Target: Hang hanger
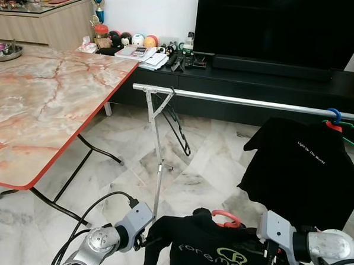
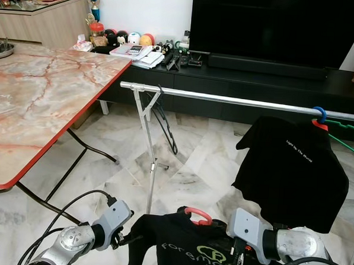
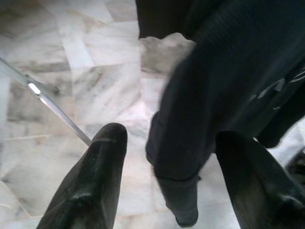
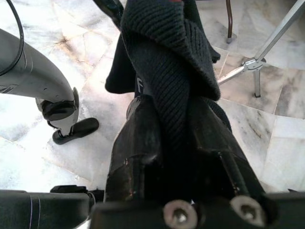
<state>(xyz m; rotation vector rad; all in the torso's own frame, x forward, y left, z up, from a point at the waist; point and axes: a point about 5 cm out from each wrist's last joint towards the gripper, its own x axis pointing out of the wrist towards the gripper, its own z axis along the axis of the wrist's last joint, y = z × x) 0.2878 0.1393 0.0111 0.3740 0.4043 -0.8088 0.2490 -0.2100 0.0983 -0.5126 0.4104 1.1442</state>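
Knitted matt black garment (image 4: 167,71), shiny metal rail (image 1: 238,101), glossy marble floor (image 1: 204,175)

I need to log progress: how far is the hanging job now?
Done: one black shirt already hangs on the rail. In hand: the right gripper is shut on the black garment with the red hanger hook, held low; the left gripper is open around its sleeve. Left: lift it and hook it on the rail.

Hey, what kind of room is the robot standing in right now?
Most likely a home living room: a large television on a low black media console, a marble-patterned folding table, and a metal clothes rail on the tiled floor.
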